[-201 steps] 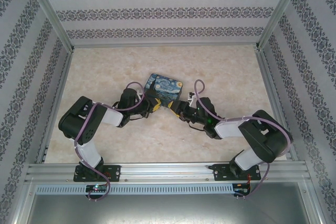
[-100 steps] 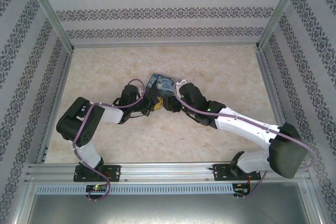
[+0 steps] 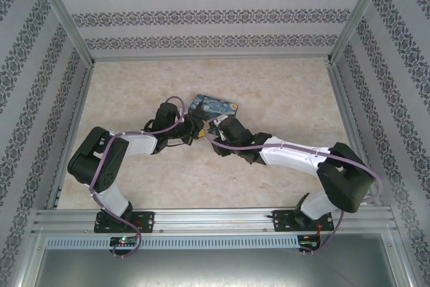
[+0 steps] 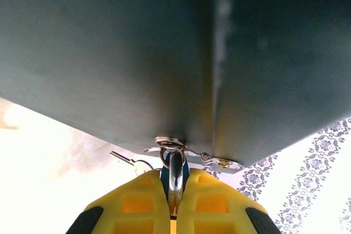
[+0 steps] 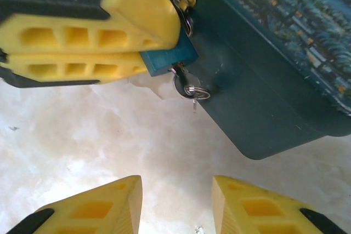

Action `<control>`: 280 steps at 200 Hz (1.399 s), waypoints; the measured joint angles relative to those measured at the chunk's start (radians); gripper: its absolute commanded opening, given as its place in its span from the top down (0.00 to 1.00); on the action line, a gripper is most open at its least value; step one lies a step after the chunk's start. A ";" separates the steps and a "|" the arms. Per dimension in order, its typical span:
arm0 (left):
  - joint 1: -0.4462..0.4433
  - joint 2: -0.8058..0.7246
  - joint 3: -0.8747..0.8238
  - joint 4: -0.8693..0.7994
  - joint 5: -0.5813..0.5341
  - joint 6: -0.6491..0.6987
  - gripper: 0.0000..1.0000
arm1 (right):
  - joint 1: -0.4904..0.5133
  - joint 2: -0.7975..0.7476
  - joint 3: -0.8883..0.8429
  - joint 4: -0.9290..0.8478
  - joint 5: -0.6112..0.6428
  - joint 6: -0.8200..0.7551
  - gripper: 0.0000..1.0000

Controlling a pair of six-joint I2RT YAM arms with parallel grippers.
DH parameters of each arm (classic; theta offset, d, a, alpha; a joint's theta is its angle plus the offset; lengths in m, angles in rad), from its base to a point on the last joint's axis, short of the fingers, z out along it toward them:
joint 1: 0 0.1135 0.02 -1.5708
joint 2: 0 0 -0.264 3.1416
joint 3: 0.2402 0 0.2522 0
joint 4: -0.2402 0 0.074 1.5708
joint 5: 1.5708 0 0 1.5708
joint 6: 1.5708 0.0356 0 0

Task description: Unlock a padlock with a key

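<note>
Now left jaws pinch padlock [image 5: 167, 61], key [image 5: 185, 85] inserted, beside box [image 5: 258, 102]; right jaws apart, empty.

A black-and-white left arm [image 3: 138, 144] and right arm [image 3: 295, 156] stretch across the pale marbled surface [image 3: 134, 85]. The left claw [image 3: 195, 130] and right claw [image 3: 212, 128] sit nearly together at the near edge of a dark-blue, swirl-painted rectangular box [image 3: 216, 105].
</note>
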 measured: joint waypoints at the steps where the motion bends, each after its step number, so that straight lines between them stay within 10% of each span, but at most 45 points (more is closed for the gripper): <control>1: 0.000 0.000 0.000 -0.001 0.000 0.000 1.00 | 0.000 0.002 0.000 0.000 0.000 0.000 0.62; 113: 0.000 -0.005 0.000 -0.026 0.007 0.001 1.00 | 0.006 0.135 0.120 0.002 0.027 -0.049 0.67; 235: 0.008 -0.006 0.000 -0.027 0.010 0.001 1.00 | -0.036 0.171 0.155 -0.010 -0.029 -0.051 0.98; 262: 0.013 -0.006 0.000 -0.026 0.010 0.001 1.00 | -0.050 0.171 0.161 -0.014 -0.063 -0.044 0.94; 280: 0.013 -0.006 0.000 -0.026 0.010 0.002 1.00 | -0.060 0.171 0.161 -0.011 -0.089 -0.028 0.67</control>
